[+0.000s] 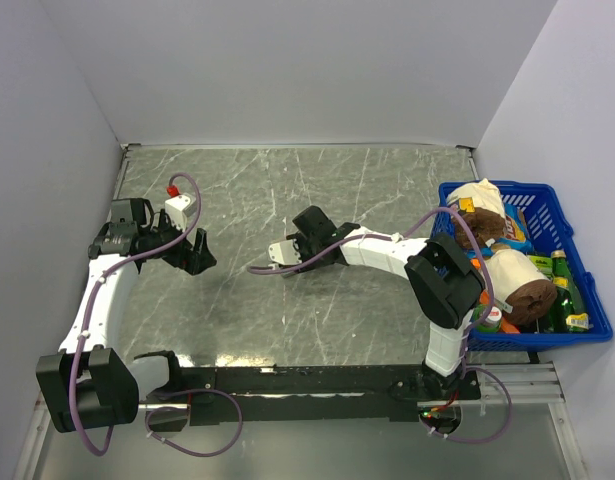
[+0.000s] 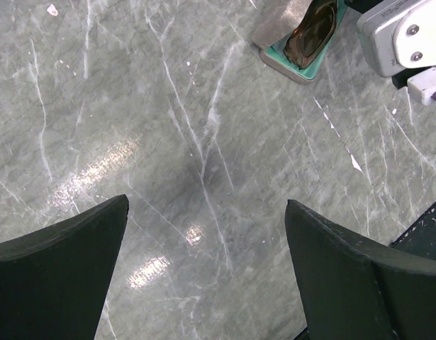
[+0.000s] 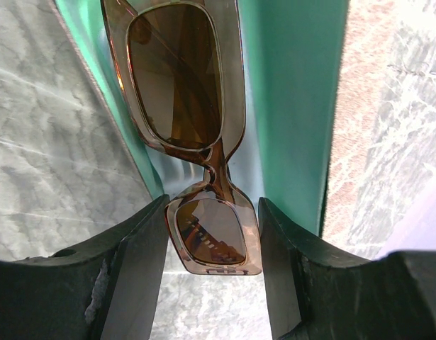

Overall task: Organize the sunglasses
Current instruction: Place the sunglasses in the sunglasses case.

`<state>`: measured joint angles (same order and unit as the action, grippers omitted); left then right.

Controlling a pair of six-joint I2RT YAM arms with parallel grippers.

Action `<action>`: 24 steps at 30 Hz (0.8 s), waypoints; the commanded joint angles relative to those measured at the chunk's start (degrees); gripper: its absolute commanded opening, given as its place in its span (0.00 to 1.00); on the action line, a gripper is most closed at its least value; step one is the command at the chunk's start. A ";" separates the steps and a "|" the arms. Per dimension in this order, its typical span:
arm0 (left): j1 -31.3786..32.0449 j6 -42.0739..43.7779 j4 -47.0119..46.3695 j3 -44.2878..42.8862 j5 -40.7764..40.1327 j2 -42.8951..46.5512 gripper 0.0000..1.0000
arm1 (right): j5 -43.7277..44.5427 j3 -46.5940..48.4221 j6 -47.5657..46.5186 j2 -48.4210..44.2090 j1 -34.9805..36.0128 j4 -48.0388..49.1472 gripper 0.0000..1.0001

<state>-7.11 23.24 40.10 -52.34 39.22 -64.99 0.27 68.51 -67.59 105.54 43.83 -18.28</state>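
The sunglasses [image 3: 179, 78], with amber-brown lenses and a translucent brown frame, lie lengthwise over the teal lining of the open case [image 3: 295, 85]. My right gripper [image 3: 214, 202] is shut on the near lens, with a finger against each side of its frame. I cannot tell whether the glasses rest on the lining. In the top view the right gripper [image 1: 312, 235] is at mid table and hides the glasses. The left wrist view shows the sunglasses [image 2: 313, 32] on the case [image 2: 295, 67] at its upper edge. My left gripper [image 2: 207, 202] is open and empty over bare table at the left [image 1: 192, 255].
A blue basket [image 1: 577, 260] holding bottles and wrapped items stands at the right table edge, beside the right arm. The grey marbled tabletop [image 1: 287, 180] is bounded by white walls at the back and sides.
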 commanded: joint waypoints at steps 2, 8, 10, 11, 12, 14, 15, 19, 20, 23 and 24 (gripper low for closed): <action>-0.36 1.01 -0.90 0.22 1.91 0.48 0.96 | -1.50 -0.39 -0.08 0.19 -0.24 1.23 0.05; -0.44 0.93 -0.81 0.22 2.00 0.57 0.97 | -1.07 -0.57 -0.43 0.63 -0.24 1.50 0.05; -0.44 1.01 -0.90 0.22 2.00 0.57 0.96 | -1.06 -0.66 -0.61 0.81 -0.33 1.76 0.06; -0.36 1.01 -0.81 0.30 2.00 0.48 0.96 | -0.98 -0.75 -0.70 0.81 -0.24 1.76 0.06; -0.44 0.93 -0.81 0.13 2.09 0.48 0.96 | -0.72 -0.75 -0.79 0.99 -0.24 1.76 0.06; -0.44 0.93 -0.81 0.13 2.09 0.48 0.97 | -0.71 -0.66 -0.79 1.07 -0.24 1.67 0.07; -0.36 1.01 -0.81 0.22 2.00 0.48 0.96 | -0.63 -0.57 -0.87 1.25 -0.24 1.67 0.08; -0.53 1.01 -0.81 0.22 2.17 0.39 0.96 | -0.36 -0.66 -1.05 1.60 -0.24 1.50 0.10; -0.45 1.10 -0.81 0.22 2.17 0.39 0.97 | -0.36 -0.75 -1.14 1.60 -0.33 1.67 0.12; -0.44 1.10 -0.81 0.30 2.17 0.30 0.97 | -0.36 -0.75 -1.14 1.60 -0.24 1.41 0.17; -0.53 1.10 -0.90 0.22 2.09 0.30 0.96 | -0.36 -0.66 -1.14 1.60 -0.33 1.32 0.18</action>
<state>-7.27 23.24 40.10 -52.34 39.31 -64.99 -0.19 68.14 -67.88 106.17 43.83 -17.54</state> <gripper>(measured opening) 0.966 0.571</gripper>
